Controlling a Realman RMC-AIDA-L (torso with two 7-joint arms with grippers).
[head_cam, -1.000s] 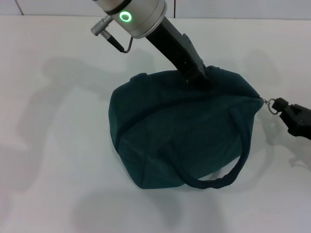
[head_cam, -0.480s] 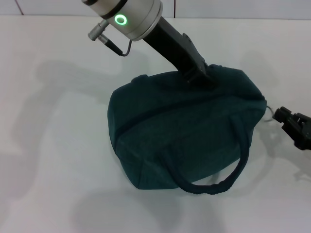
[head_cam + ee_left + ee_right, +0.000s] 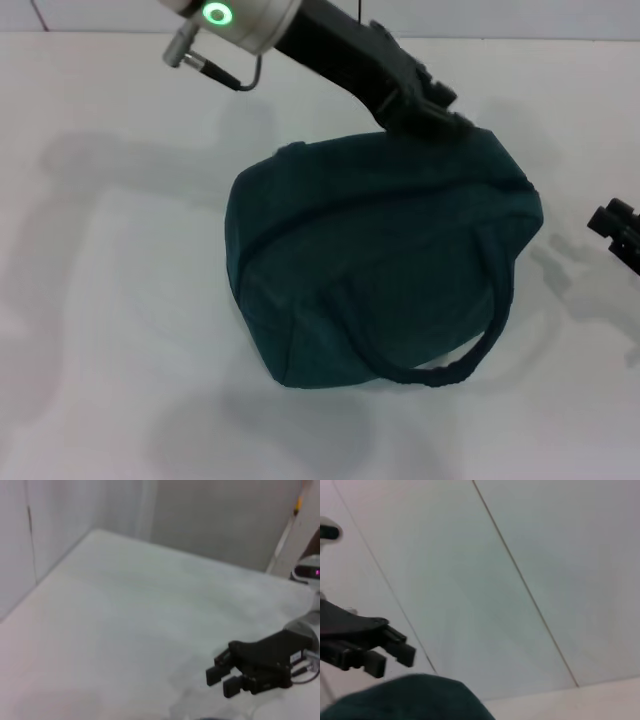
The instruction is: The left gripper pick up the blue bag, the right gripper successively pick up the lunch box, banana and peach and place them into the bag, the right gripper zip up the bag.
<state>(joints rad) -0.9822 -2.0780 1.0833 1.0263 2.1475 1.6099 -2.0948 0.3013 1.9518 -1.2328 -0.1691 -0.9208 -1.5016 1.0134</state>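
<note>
The left gripper, a black two-finger claw on a black arm with a silver wrist and green light ring, is hovering just over the far top edge of the large dark teal-blue fabric bag. In the right wrist view its fingers are standing apart with nothing between them, just above the bag's cloth. Below and nearer than this claw the bag is sitting on the white table, its top closed — one rope-like handle is drooping down the near side. Off to the far right, well apart from the bag's end, the right gripper — a black claw with a small white label — is hanging over the table, fingers parted and empty.
</note>
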